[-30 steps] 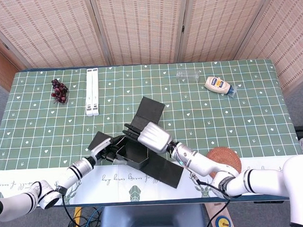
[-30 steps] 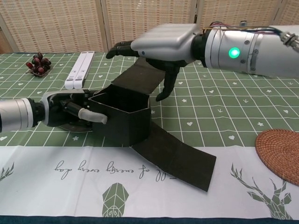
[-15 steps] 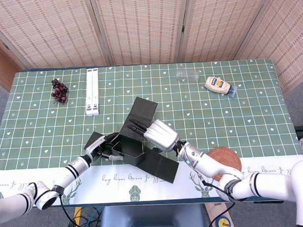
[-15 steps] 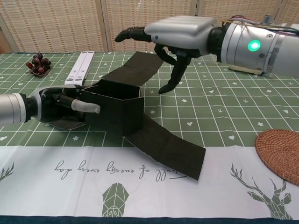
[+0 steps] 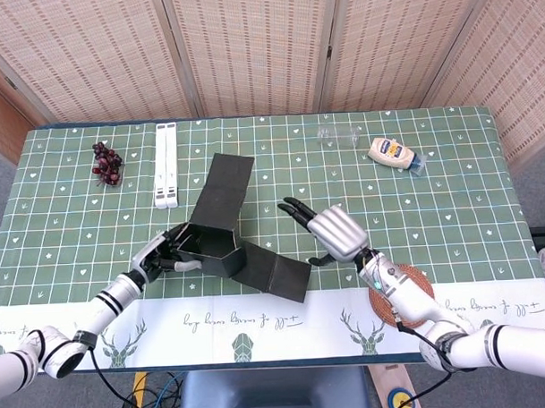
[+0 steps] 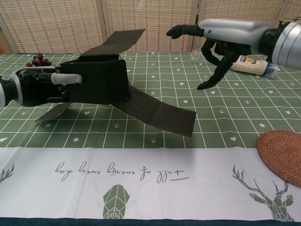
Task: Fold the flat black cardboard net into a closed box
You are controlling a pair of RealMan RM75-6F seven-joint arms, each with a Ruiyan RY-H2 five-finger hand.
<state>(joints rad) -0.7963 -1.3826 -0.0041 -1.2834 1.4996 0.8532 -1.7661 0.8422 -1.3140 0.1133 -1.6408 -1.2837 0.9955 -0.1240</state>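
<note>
The black cardboard net [image 5: 216, 244] is partly folded into an open box [image 6: 96, 80] at the table's front left. One long flap [image 6: 113, 41] slants up and back from it. Another long flap [image 6: 160, 112] sticks out above the cloth to the right. My left hand [image 6: 40, 87] grips the box's left wall, its thumb laid across the outside. In the head view that left hand [image 5: 162, 255] sits at the box's left side. My right hand [image 6: 221, 40] hovers to the right, apart from the cardboard, fingers spread and holding nothing. The right hand [image 5: 332, 231] is also in the head view.
A woven coaster [image 5: 403, 289] lies at the front right. Grapes [image 5: 106, 163] and two white strips [image 5: 166, 165] sit at the back left. A mayonnaise bottle [image 5: 394, 152] and a clear bottle [image 5: 339, 135] lie at the back right. A white runner [image 6: 150, 179] covers the front edge.
My right hand has come off the box and moved away to the right. The left hand has carried the box to the left and farther back, and the rear flap now stands higher.
</note>
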